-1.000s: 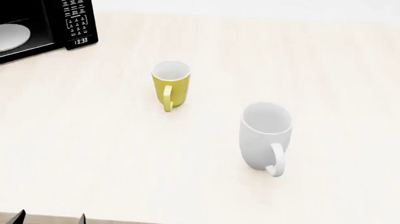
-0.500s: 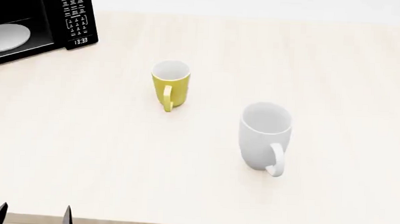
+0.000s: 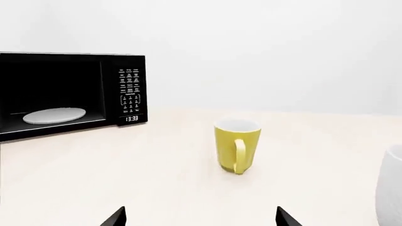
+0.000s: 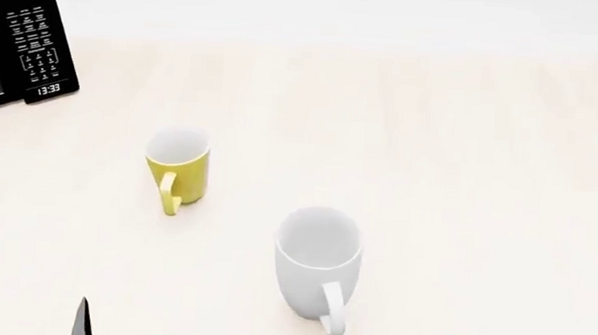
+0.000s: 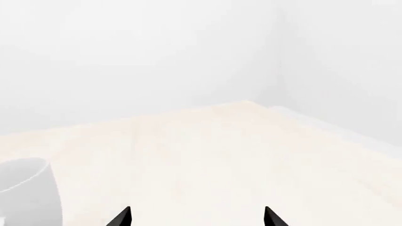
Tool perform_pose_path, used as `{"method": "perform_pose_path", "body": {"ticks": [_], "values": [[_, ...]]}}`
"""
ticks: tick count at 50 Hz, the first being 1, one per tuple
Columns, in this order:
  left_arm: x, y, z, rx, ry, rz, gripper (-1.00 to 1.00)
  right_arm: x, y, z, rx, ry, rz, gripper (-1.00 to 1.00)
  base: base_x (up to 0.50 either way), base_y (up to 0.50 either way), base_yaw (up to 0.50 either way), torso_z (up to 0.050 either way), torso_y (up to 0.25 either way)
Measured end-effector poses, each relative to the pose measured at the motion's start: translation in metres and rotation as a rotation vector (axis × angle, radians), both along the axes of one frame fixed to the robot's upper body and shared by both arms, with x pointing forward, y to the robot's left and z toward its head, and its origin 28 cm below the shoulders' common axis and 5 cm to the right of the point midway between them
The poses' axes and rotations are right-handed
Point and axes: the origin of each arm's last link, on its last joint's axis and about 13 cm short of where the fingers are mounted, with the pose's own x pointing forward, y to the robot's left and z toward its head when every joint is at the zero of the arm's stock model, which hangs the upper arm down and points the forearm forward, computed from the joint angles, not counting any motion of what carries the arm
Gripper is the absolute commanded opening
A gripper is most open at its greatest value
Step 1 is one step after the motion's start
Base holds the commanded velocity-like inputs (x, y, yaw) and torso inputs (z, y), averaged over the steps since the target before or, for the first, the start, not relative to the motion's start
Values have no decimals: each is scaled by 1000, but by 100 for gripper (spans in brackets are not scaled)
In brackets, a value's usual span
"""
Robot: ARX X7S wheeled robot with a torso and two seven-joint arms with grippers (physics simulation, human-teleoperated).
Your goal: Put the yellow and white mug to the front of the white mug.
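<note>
Two mugs stand apart on the pale worktop (image 4: 462,144). Small yellow and white mug (image 4: 178,170) sits ahead of the left tool (image 3: 199,217), handle toward it; tall white ceramic mug (image 4: 318,263) nearer right. Both tools spread wide, empty.

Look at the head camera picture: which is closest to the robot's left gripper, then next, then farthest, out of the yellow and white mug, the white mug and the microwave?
From the left gripper, at the near table edge:
1. Yellow and white mug, ahead and slightly right.
2. White mug, farther right, near the front edge.
3. Microwave, far back at the left corner.
</note>
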Motion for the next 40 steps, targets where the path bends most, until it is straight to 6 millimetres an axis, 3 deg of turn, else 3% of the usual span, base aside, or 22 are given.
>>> {"method": "perform_pose_path", "body": {"ticks": [25,40], "values": [[1,2,-1,-27,3,-17,100,-2,1,0,-18,3,6,100,500,-48,0,0,0],[4,2,-4,-30,15,-12,100,0,1,-2,-25,34,-38,100,0,0,0,0,0]]}}
